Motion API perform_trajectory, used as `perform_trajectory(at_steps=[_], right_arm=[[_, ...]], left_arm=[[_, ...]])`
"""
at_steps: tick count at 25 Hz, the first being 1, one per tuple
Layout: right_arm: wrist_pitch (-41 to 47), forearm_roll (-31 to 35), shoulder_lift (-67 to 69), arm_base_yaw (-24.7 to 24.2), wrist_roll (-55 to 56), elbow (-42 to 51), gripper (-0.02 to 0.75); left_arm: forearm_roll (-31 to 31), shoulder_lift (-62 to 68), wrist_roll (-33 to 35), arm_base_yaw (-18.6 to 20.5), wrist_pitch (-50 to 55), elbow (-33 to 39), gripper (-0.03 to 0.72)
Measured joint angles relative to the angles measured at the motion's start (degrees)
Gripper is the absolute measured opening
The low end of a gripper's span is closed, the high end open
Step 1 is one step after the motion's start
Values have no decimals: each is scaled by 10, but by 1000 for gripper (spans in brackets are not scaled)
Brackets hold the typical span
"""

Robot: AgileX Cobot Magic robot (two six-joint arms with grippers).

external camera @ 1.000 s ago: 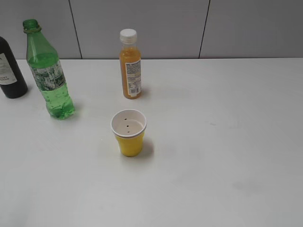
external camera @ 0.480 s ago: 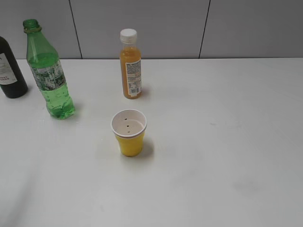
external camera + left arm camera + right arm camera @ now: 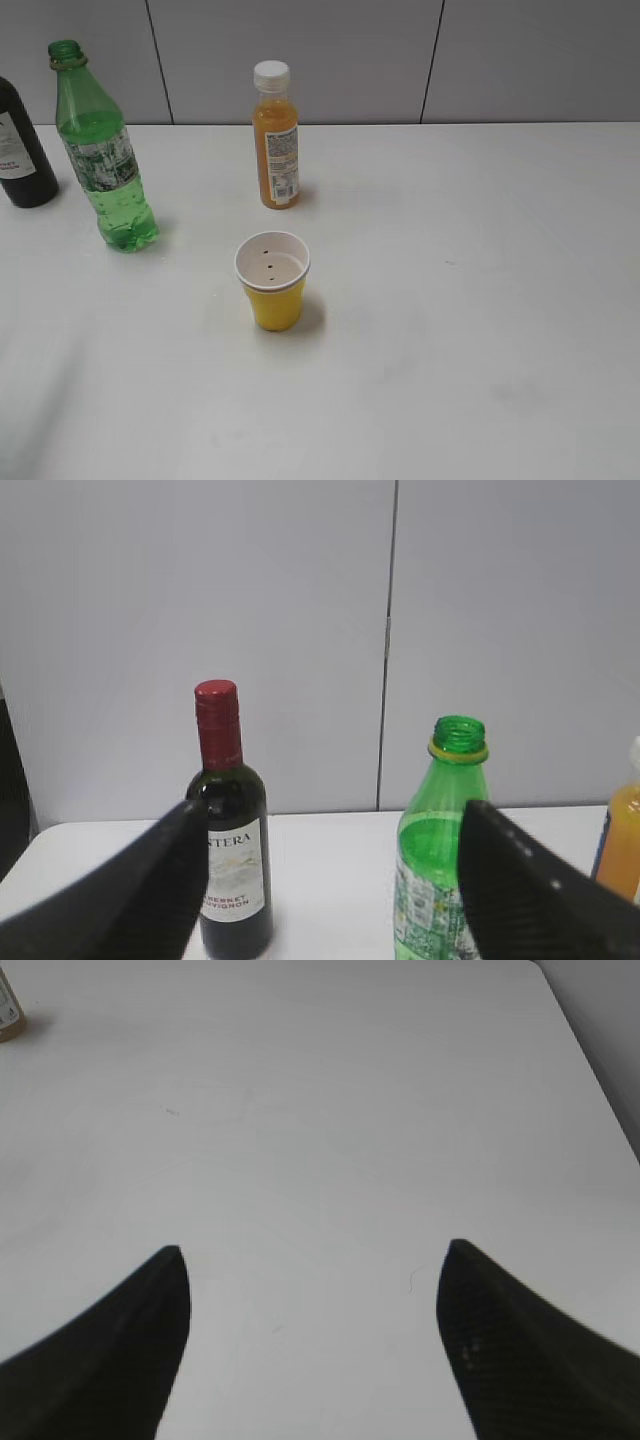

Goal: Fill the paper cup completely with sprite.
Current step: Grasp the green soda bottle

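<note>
Stood upright mid-counter (image 3: 480,300): yellow paper cup (image 3: 272,281), nothing visible inside but dark specks. Stood at its 10 o'clock, well apart: capped green sprite bottle (image 3: 103,160). Orange juice bottle (image 3: 275,137) at 12 o'clock; dark wine bottle (image 3: 22,146) farther left. Spread wide, holding nothing: left gripper (image 3: 330,880), right gripper (image 3: 312,1330).

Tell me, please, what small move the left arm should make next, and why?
Probably ease the left gripper forward and a little right, to centre on the sprite bottle. Its jaws stand open and empty, the capped bottle sits just right of centre between them, and the paper cup holds no liquid yet.
</note>
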Motion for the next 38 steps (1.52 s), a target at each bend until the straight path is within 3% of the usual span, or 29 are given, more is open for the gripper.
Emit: perform_trajectory(at_steps=[6,14,29,38], right_arm=[[0,0,0,0,0,0,594],[0,0,0,0,0,0,594],[0,0,0,0,0,0,594],[0,0,0,0,0,0,594]], left_arm=[[18,63,-12,0,-54,0,589],[141,197,-107,0,-169,0,589],[177,426,-108,0,-392,-1,661],[178,524,-91,0,-408,-46,661]])
